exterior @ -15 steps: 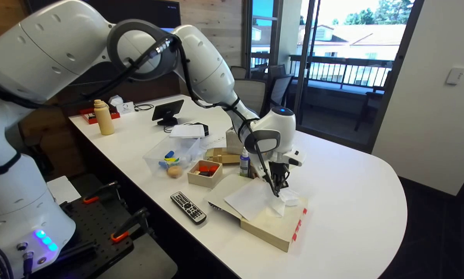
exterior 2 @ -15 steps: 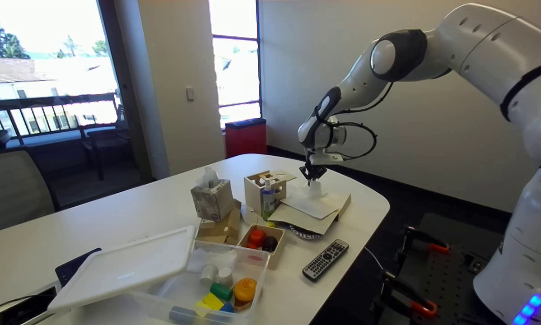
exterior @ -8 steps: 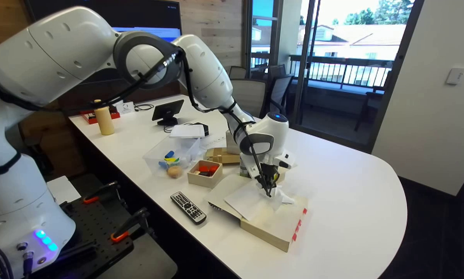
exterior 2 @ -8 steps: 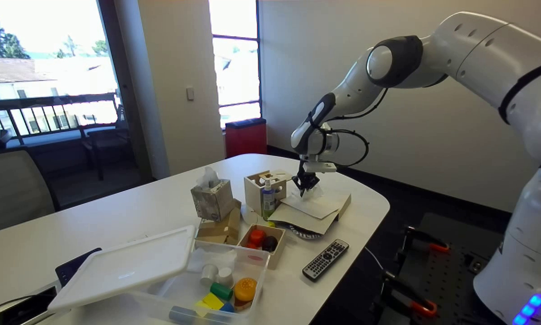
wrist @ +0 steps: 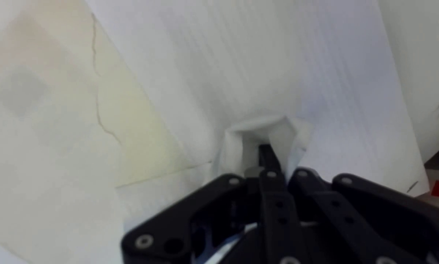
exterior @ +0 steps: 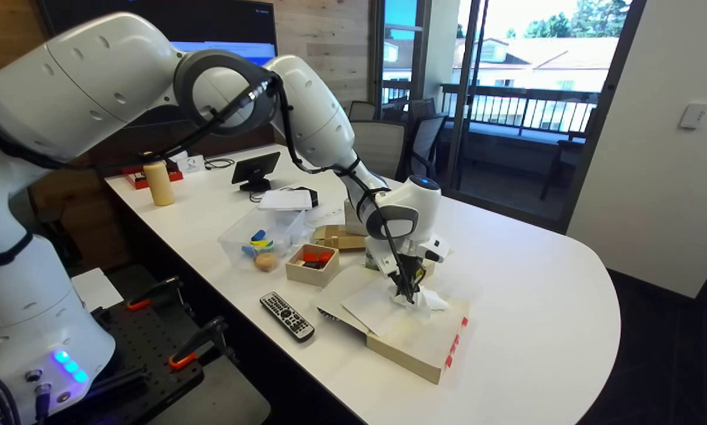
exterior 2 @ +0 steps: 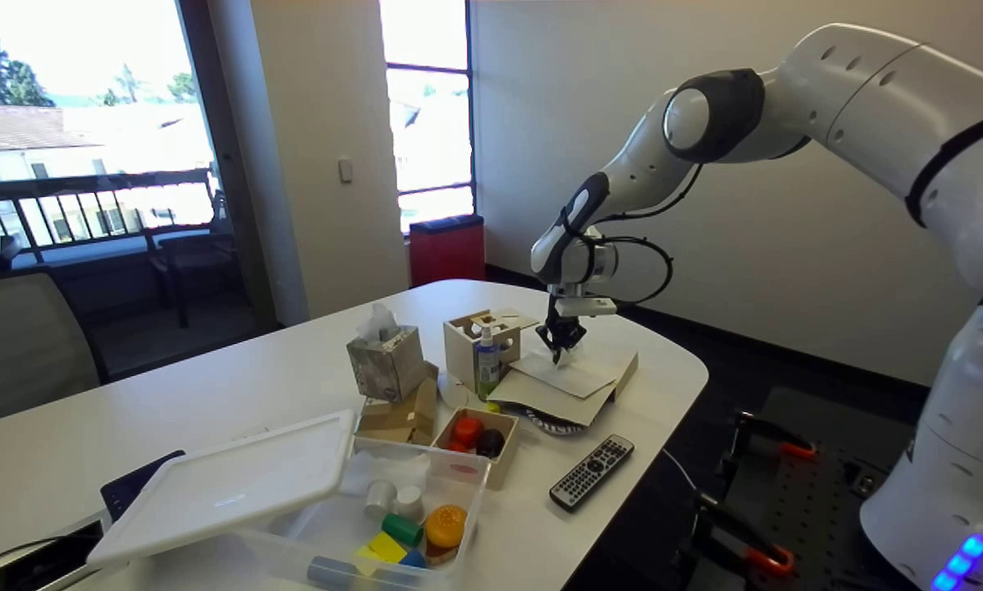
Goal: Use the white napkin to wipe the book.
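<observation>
I've got the gripper (exterior 2: 556, 358) pinched tight on the white napkin (wrist: 237, 148), right atop the book (exterior: 430, 342); white table (exterior: 530, 330) curving round, remote control (exterior: 287, 317) near its edge, chairs (exterior: 381, 146) on the far side, balcony railing (exterior: 519, 92) outside.

Office meeting room, from where I stand | long white table (exterior: 536, 307) | several chairs (exterior: 380, 141) beside it | wall screen (exterior: 229, 23) | tabletop display (exterior: 256, 167) | balcony (exterior: 510, 112) outside

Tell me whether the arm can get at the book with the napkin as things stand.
Likely yes: the gripper, shut on the napkin, sits low over the book; a white sheet covers part, but the red-marked side lies bare.
</observation>
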Controlling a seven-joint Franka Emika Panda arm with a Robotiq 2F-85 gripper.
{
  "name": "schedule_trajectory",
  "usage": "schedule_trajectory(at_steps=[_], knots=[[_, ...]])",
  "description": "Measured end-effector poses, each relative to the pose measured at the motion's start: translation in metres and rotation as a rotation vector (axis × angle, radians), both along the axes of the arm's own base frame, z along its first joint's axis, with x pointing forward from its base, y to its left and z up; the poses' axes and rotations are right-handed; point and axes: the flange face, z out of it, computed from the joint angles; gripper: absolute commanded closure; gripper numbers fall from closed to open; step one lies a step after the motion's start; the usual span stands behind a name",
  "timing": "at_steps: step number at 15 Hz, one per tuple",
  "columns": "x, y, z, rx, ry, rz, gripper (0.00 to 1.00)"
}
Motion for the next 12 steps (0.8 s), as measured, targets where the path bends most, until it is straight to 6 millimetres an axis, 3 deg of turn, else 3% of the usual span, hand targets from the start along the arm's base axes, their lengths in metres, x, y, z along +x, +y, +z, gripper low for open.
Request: schedule_trajectory(at_steps=[12], knots=[[0.011, -0.056, 0.019, -0.090, -0.052, -0.058, 1.00]])
